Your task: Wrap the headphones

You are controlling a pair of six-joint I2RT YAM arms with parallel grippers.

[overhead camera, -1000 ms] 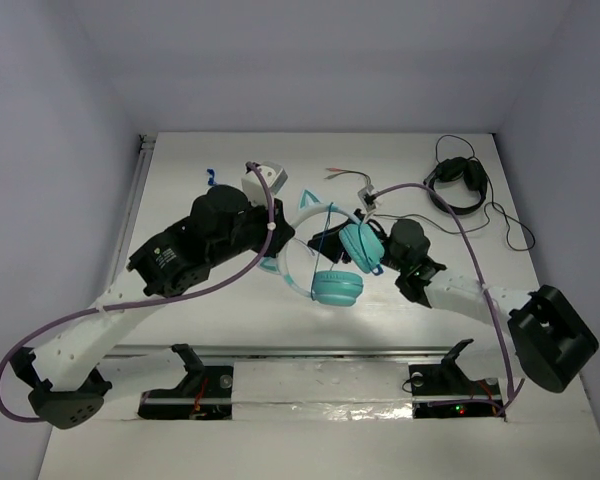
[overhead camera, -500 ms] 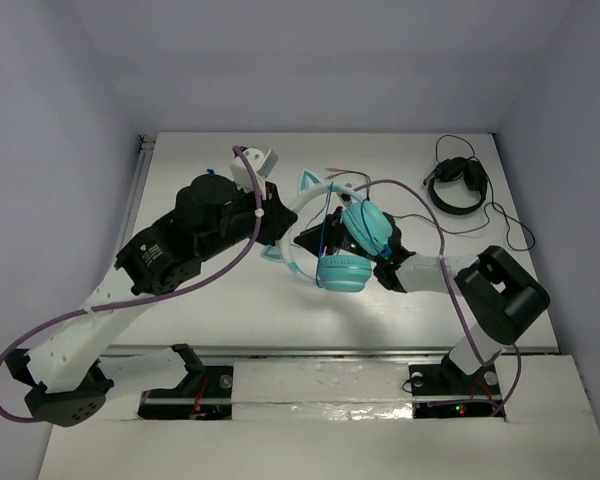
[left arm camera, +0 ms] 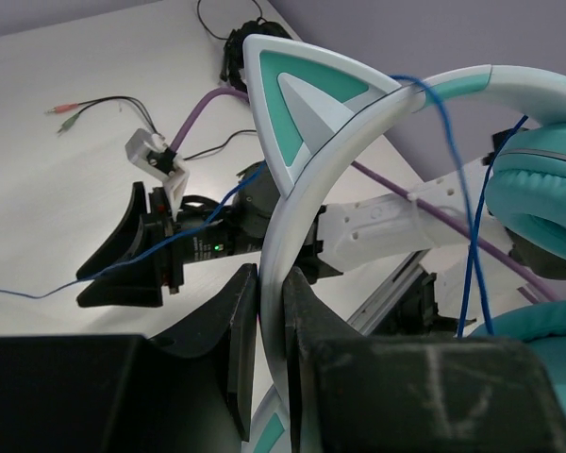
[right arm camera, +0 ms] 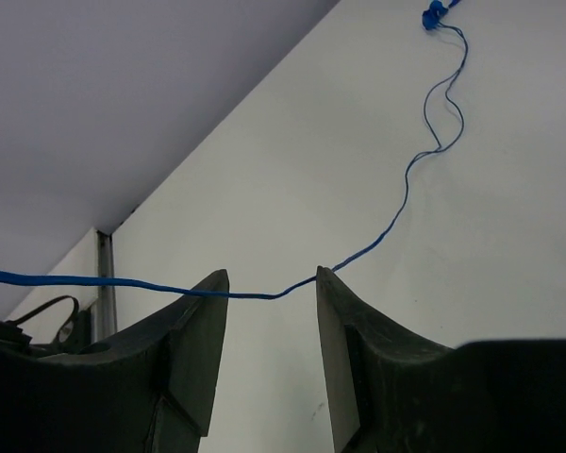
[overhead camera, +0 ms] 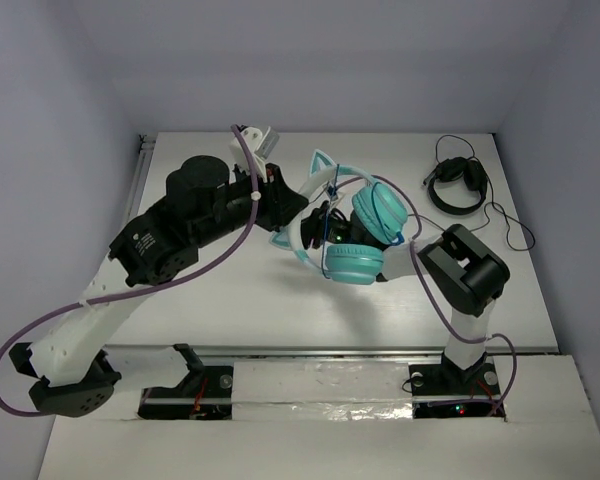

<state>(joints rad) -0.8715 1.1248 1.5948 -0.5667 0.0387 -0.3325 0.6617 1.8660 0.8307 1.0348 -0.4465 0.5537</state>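
The left gripper (left arm camera: 269, 311) is clamped on the white headband (left arm camera: 358, 127) of the headphones (overhead camera: 352, 262), lifted over the middle of the table (overhead camera: 230, 300), while the right gripper (right arm camera: 272, 283) has its fingers apart, the blue cable (right arm camera: 406, 189) crossing the gap.

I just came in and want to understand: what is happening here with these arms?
The left pincer is shut on the white headband of the teal headphones. The right pincer is open, with their thin blue cable running across its gap. Part of the cable passes over the headband.

Black headphones (overhead camera: 456, 186) far right; loose red-tipped cable (left arm camera: 104, 101) apart
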